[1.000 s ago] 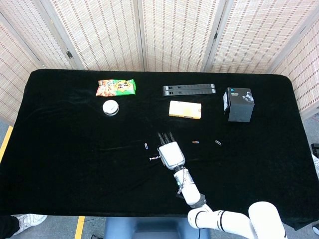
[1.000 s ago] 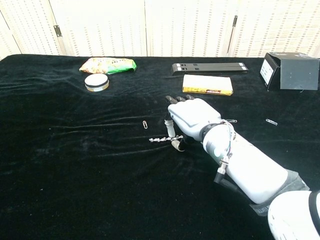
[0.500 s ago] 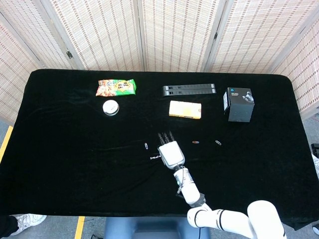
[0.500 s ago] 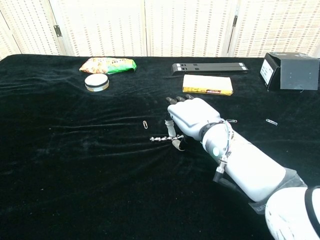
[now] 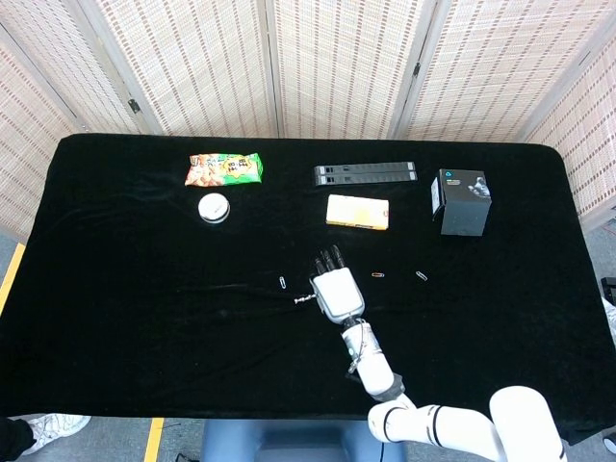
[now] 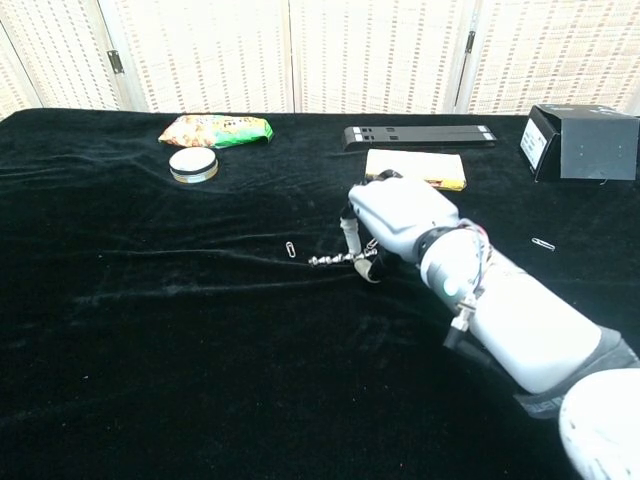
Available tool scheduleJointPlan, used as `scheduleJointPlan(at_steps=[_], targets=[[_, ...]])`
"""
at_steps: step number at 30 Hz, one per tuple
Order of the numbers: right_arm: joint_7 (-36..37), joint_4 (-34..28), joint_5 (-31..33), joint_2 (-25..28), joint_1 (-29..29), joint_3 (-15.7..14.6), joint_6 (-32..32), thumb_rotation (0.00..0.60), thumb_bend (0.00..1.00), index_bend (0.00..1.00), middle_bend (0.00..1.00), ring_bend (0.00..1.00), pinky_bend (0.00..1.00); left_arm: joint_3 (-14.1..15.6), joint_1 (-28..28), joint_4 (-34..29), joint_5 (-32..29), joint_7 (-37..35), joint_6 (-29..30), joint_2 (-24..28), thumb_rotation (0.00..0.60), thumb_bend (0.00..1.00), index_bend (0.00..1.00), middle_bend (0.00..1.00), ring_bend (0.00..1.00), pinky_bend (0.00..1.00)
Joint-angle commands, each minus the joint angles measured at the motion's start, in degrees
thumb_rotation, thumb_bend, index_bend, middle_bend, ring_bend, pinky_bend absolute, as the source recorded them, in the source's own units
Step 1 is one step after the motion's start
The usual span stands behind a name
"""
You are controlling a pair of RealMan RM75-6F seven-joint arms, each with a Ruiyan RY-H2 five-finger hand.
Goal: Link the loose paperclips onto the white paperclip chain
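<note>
The round tin (image 5: 214,208) sits just in front of the snack bag (image 5: 223,168). Far right of the tin stands the box (image 5: 460,201), with the flat packet (image 5: 357,212) between them.

One white paperclip chain (image 6: 335,259), pinched in the one hand on show, the right hand (image 6: 395,220). Four loose paperclips: first paperclip (image 5: 281,282), second paperclip (image 5: 377,275), third paperclip (image 5: 422,276), fourth paperclip. One snack bag (image 5: 224,168), one round tin (image 5: 214,208), one yellow box (image 5: 357,212), one black bar (image 5: 364,173), one black box (image 5: 461,200)
</note>
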Motion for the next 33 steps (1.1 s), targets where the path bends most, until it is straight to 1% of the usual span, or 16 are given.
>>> scheduleJointPlan(at_steps=[1, 8, 12, 19, 23, 27, 33], targets=[[0.7, -1.3, -0.7, 1.0, -0.4, 0.0, 0.8, 0.600, 0.46, 0.89, 0.22, 0.09, 0.00, 0.0, 0.0, -0.1, -0.1, 0.2, 0.0, 0.0, 0.600, 0.37, 0.07, 0.23, 0.09, 0.00], [1.1, -5.5, -1.6, 4.9, -1.8, 0.4, 3.5, 0.600, 0.46, 0.89, 0.22, 0.09, 0.00, -0.1, -0.1, -0.5, -0.3, 1.4, -0.1, -0.1, 0.600, 0.37, 0.07, 0.23, 0.09, 0.00], [-0.6, -6.4, -0.1, 7.9, -2.5, 0.9, 3.9, 0.600, 0.46, 0.89, 0.22, 0.09, 0.00, -0.1, -0.1, -1.1, -0.1, 2.2, 0.2, -0.1, 0.600, 0.37, 0.07, 0.23, 0.09, 0.00], [-6.7, -9.1, 2.8, 14.6, -4.0, 0.0, 5.0, 0.600, 0.46, 0.89, 0.21, 0.09, 0.00, 0.0, -0.4, -2.3, 0.2, 4.1, 0.0, -0.1, 0.600, 0.37, 0.07, 0.23, 0.09, 0.00], [-10.7, -10.4, 6.1, 17.6, -4.2, -0.1, 5.1, 0.600, 0.46, 0.89, 0.21, 0.09, 0.00, -0.1, -0.4, -2.8, -0.1, 4.5, 0.0, 0.1, 0.600, 0.37, 0.07, 0.23, 0.09, 0.00], [-12.6, -10.0, 8.0, 18.1, -3.0, -0.1, 3.7, 0.600, 0.46, 0.89, 0.21, 0.09, 0.00, -0.4, -0.5, -3.1, -0.5, 4.6, 0.1, 0.1, 0.600, 0.37, 0.07, 0.23, 0.09, 0.00], [-13.5, -6.7, 10.0, 15.7, -0.4, -0.5, 0.9, 0.600, 0.46, 0.89, 0.21, 0.09, 0.00, -0.6, -0.8, -3.1, -0.8, 4.8, -0.7, 0.3, 0.600, 0.37, 0.07, 0.23, 0.09, 0.00]])
